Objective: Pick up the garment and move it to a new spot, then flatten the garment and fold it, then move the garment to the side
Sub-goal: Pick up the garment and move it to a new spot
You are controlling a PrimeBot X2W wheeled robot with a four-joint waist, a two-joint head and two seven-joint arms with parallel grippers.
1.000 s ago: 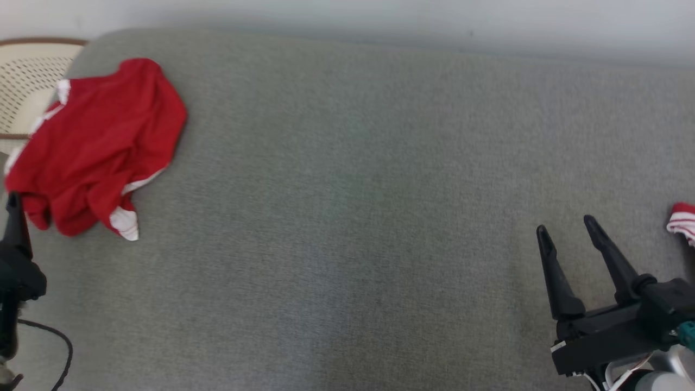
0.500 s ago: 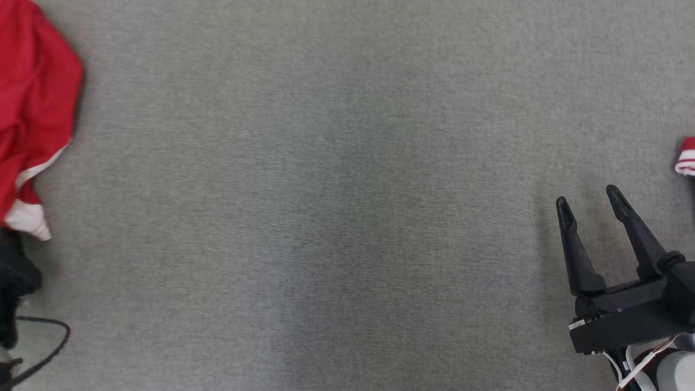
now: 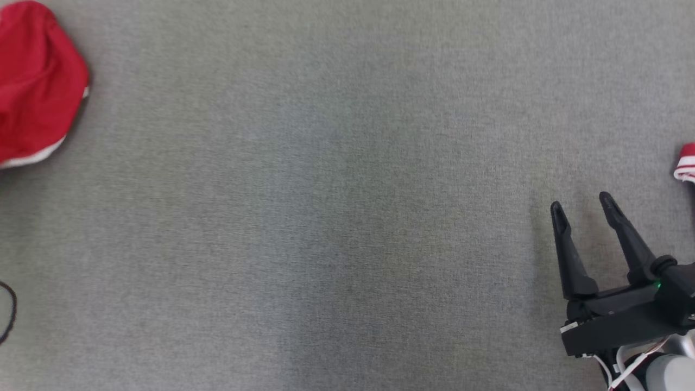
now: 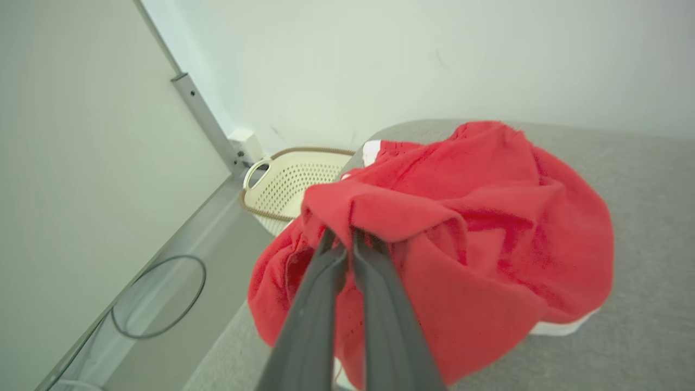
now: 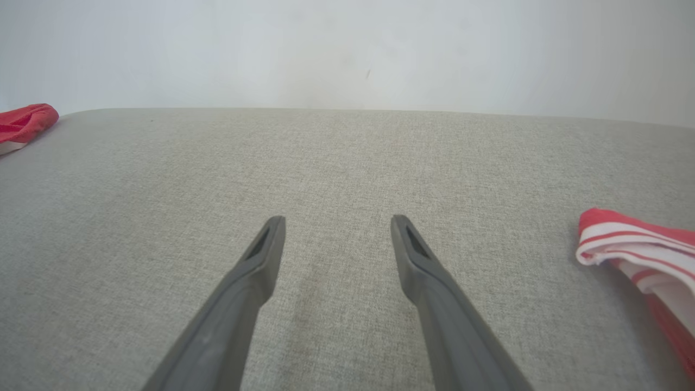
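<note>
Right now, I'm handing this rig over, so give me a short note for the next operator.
Left pincer: shut on a fold of the red garment, at the left end of the grey surface, beside the cream basket.
Right pincer: open, empty, over bare surface; a striped cloth lies to its right.
Done: garment gripped.
Left: carry it to a new spot, flatten, fold, move aside.

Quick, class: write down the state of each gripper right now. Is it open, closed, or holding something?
Left gripper: closed on the red garment.
Right gripper: open, holding nothing.
</note>
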